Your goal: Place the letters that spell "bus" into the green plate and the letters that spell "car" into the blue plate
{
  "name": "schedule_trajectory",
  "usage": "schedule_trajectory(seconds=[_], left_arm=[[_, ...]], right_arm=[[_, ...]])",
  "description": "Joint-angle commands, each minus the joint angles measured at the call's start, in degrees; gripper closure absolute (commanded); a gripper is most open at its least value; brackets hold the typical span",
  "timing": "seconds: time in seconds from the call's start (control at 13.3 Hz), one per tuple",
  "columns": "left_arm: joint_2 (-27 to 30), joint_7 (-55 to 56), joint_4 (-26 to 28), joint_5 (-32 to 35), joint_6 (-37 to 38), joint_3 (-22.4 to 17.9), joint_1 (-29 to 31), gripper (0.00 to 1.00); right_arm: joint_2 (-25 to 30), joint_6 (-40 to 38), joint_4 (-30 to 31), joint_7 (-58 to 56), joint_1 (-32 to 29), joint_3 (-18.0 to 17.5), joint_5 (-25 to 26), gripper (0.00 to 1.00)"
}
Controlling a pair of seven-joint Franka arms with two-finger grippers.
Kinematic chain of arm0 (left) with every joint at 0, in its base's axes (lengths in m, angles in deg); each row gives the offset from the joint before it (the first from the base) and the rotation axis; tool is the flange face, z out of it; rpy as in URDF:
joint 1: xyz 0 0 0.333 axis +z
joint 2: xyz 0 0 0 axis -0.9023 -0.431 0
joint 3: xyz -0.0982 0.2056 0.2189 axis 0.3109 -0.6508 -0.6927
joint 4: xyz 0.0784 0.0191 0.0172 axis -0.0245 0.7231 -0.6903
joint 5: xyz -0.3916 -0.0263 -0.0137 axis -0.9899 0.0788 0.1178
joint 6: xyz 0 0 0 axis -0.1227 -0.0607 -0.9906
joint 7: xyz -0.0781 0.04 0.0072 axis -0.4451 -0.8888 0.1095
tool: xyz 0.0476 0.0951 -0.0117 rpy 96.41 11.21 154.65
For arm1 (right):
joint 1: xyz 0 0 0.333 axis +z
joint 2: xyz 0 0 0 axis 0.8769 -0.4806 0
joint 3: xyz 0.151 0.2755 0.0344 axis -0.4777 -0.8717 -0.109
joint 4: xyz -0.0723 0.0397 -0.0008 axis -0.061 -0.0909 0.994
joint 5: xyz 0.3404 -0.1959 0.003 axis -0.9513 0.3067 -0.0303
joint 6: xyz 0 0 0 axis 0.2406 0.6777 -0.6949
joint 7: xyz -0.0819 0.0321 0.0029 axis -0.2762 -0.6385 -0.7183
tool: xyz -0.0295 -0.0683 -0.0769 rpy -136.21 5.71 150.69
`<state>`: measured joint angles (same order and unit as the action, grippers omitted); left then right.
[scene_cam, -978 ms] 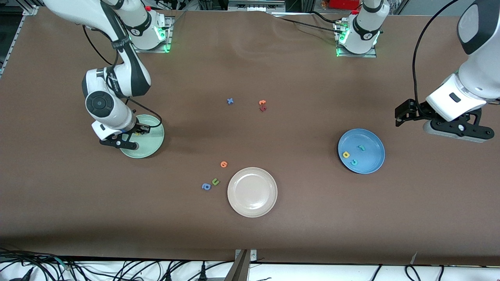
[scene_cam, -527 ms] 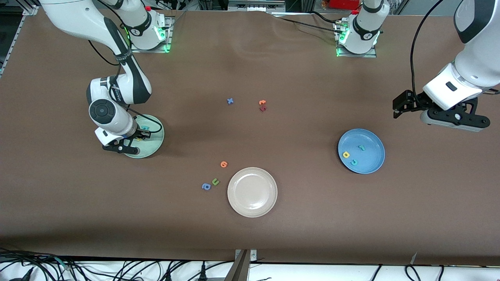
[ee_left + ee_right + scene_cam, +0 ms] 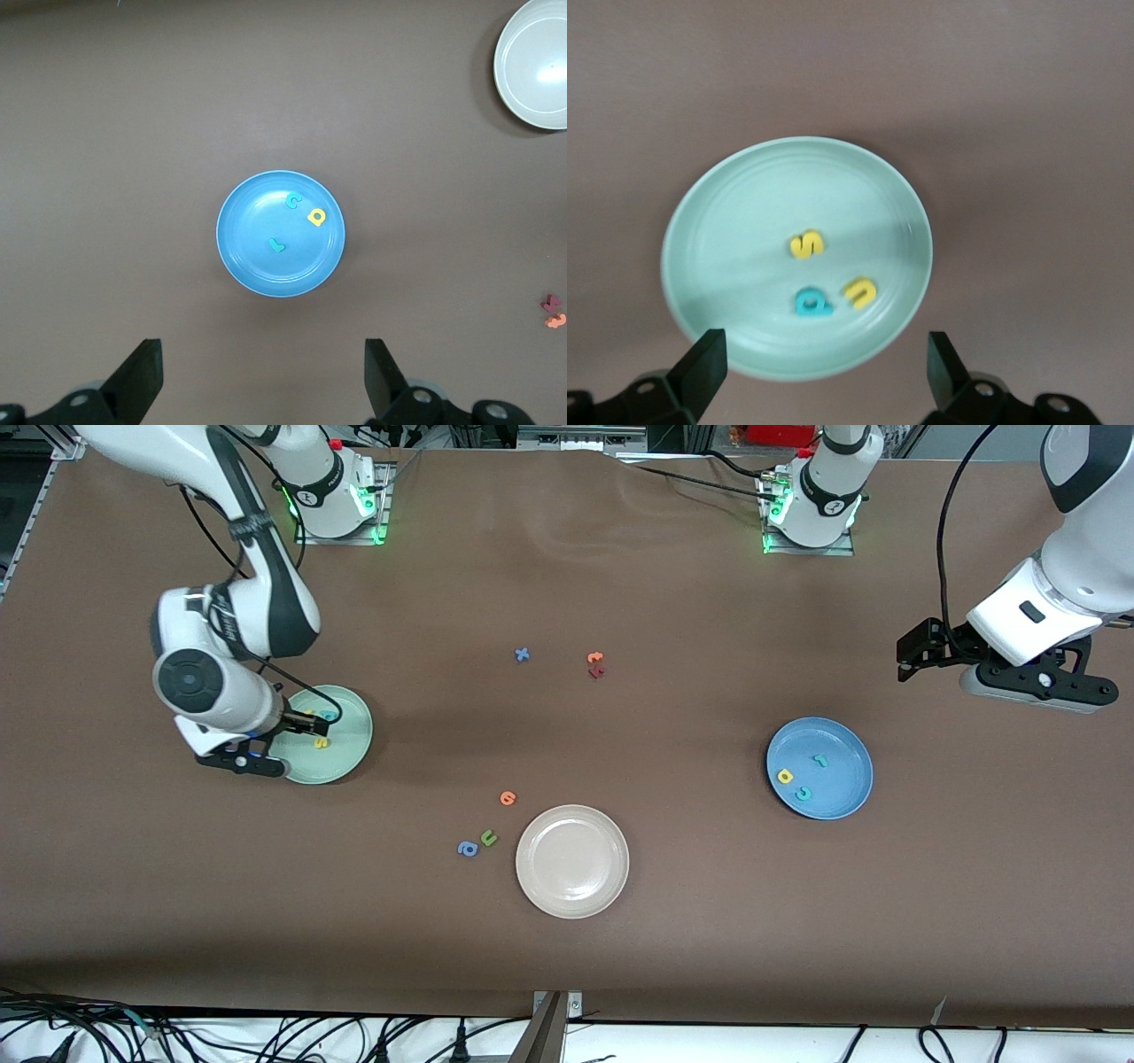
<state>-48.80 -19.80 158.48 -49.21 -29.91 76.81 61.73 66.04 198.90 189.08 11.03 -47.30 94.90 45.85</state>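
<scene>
Table [image 3: 620, 584]: green plate [image 3: 726, 230] three letters; blue plate [image 3: 244, 257] three.

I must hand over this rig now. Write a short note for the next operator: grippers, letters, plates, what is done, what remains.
Right gripper: open, empty, over the green plate.
Left gripper: open, empty, waiting above the table by the blue plate.
Green plate holds teal b, yellow u, yellow s.
Blue plate holds teal c, yellow a, teal r.
Done: both words placed.
Left: nothing visible; retract the arms.
</scene>
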Motion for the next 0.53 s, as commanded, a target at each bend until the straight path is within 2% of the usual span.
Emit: schedule_trajectory(seconds=[0.0, 0.23, 0.3, 0.45], left_arm=[[1.4, -0.4, 0.7, -1.1, 0.7, 0.7, 1.2, 0.0], [1.3, -0.4, 0.7, -1.4, 2.2, 0.6, 1.3, 0.0], [1.3, -0.4, 0.7, -1.4, 2.3, 0.6, 1.2, 0.0], [1.3, -0.4, 0.7, -1.4, 2.4, 0.7, 1.2, 0.0]], right_arm=[[2.5, -11.6, -6.8, -0.9, -0.3, 0.0, -3.9, 0.0], [4.6, -24.8, -16.7, -0.5, -0.3, 2.1, -3.9, 0.0], [5.6, -26.4, -18.6, -0.6, -0.3, 2.5, -3.9, 0.0], [9.4, -24.9, -18.7, -1.7, -0.3, 2.3, -3.7, 0.0]])
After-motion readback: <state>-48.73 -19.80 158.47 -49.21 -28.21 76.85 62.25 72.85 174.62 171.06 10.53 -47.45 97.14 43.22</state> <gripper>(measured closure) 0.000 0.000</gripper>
